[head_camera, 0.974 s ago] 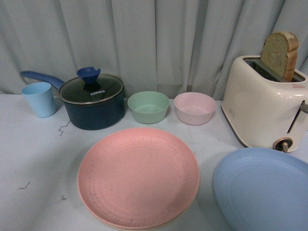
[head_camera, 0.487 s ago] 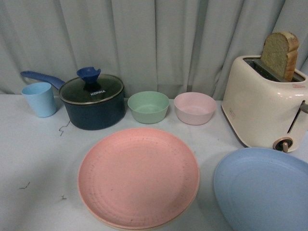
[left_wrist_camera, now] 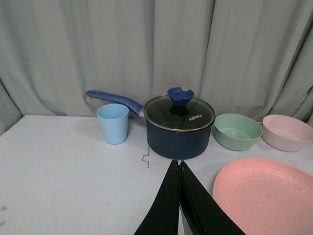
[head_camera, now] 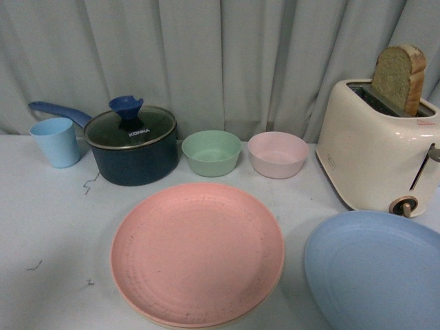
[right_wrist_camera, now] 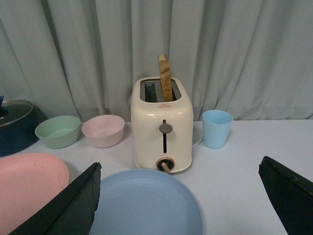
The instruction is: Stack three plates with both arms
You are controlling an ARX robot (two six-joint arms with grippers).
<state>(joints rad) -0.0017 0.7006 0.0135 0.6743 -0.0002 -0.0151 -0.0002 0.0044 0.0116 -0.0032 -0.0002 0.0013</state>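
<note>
**Item:** the light blue plate [head_camera: 375,271] lies flat on the table [head_camera: 48,227] at the near right, and its right edge runs out of the front view. The pink plate [head_camera: 198,253] lies at centre, near it, with a strip of bare table between them. A paler rim [head_camera: 240,320] shows under the pink plate's near edge. I judge this to be the cream plate, already stacked beneath.

**Handling:** the plates are matte, faintly ridged and thin-lipped. I judge them light, stiff and not slippery. A plate lying flat offers only its raised rim as a hold, so one finger must go under the lip on the side facing me.

**Pincers:** my right gripper [right_wrist_camera: 180,169] is spread wide and empty, with the blue plate between its fingers in the wrist view. My left gripper [left_wrist_camera: 177,166] is pressed together, holds nothing, and sits left of the pink plate.

**Clearance:** the toaster [head_camera: 378,155] stands just behind the blue plate, its lever and knob facing the plate, so there is little room on that side. The green bowl [head_camera: 212,152], pink bowl [head_camera: 278,155] and pot [head_camera: 134,148] line the back, clear of the pink plate. The path leftward from the blue plate to the pink one is open.
</note>
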